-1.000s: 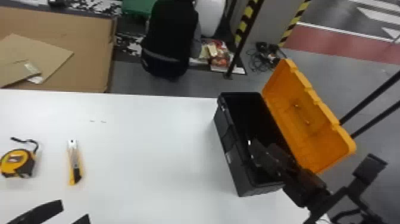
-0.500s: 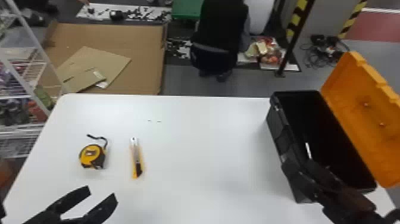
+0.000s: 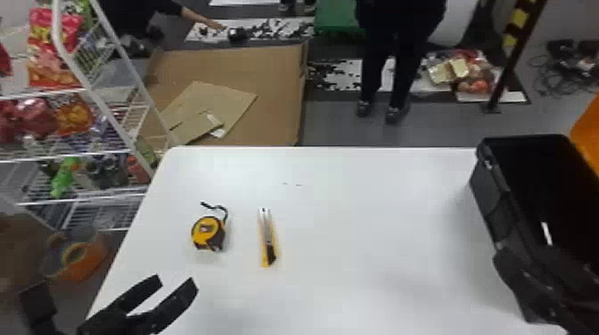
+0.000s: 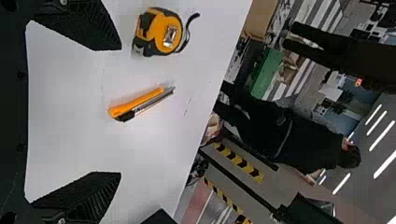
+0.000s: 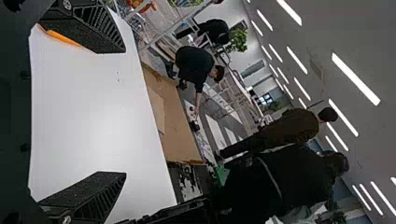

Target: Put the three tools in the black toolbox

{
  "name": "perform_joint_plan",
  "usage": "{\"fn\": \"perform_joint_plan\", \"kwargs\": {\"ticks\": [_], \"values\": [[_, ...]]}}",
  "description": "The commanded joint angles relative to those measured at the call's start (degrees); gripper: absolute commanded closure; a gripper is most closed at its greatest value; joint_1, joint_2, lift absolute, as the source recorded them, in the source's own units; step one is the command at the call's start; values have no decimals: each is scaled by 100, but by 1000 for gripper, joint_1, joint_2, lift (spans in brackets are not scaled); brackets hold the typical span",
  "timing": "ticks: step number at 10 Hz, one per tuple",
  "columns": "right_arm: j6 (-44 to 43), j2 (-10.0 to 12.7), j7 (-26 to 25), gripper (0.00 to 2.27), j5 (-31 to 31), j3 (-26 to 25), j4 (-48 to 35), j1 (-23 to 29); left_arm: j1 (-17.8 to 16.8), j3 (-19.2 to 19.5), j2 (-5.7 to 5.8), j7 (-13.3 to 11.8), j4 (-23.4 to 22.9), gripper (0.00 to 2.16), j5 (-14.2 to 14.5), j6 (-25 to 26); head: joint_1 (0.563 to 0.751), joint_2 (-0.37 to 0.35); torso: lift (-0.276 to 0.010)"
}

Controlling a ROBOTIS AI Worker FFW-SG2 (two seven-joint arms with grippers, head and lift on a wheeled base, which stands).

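Observation:
In the head view my left gripper (image 3: 176,280) stands open at the table's near left, nearer me than the tape measure (image 3: 207,232) and the utility knife (image 3: 268,240), which lie side by side. The left wrist view has the gripper (image 4: 120,111) with fingers wide apart, the tape measure (image 4: 166,36) and knife (image 4: 140,103) beyond them. The black toolbox (image 3: 494,205) stands at the right, lid raised; a thin white piece (image 3: 547,233) shows inside, too little to identify. My right gripper (image 3: 521,276) is at its near part; in the right wrist view that gripper (image 5: 125,112) is open, holding nothing.
The white table (image 3: 356,214) has its far left corner beside a wire shelf (image 3: 84,156) with packets. Beyond the far edge, cardboard (image 3: 267,120) lies on the floor. The orange lid (image 3: 588,129) rises at the toolbox's right side.
The head view has swung left. Against the table, my left gripper has shifted left past the knife, to the tape measure's side. My right gripper has drawn back towards me along the toolbox.

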Motion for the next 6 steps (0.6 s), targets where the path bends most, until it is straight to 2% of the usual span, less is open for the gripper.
{"fn": "perform_joint_plan", "kwargs": {"ticks": [1, 2, 4, 6], "values": [[-109, -89, -1, 66, 0, 0, 48, 0, -198, 361, -70, -5, 238, 36, -38, -14, 695, 182, -55], [-126, -133, -1, 66, 0, 9, 74, 0, -321, 536, -87, -49, 335, 36, -47, 39, 695, 225, -55], [-144, -194, -1, 66, 18, 9, 101, 0, -374, 580, -131, -66, 519, 36, -38, 39, 695, 269, -55], [-126, -220, 25, 76, 18, 9, 101, 17, -708, 536, -208, -22, 836, 12, -433, 4, 695, 286, -55]]}}
